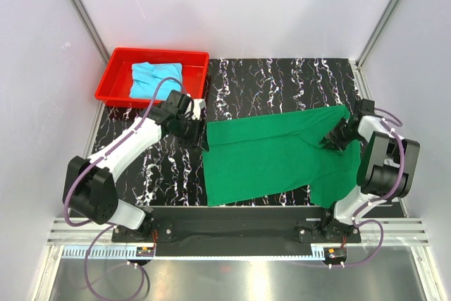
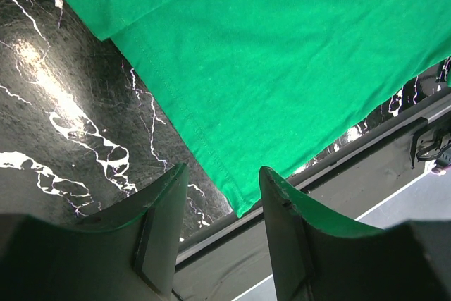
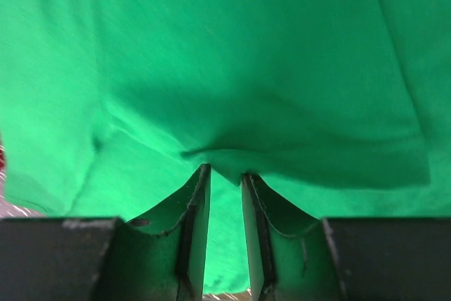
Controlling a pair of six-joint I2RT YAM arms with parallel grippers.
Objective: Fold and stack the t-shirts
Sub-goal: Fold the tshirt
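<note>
The green t-shirt [image 1: 275, 156] is spread on the table [image 1: 282, 79], a puckered fold just under the slightly open right gripper [image 3: 224, 174], the left gripper [image 2: 222, 174] held parted and empty beside its hem (the blue t-shirt [image 1: 156, 77] is bundled in the red tray [image 1: 116, 68]).

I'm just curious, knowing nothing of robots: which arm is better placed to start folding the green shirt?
Probably the right. The right gripper is slightly open just over a pucker of the green t-shirt, while the left gripper hangs open by the shirt's opposite edge, holding nothing.
</note>
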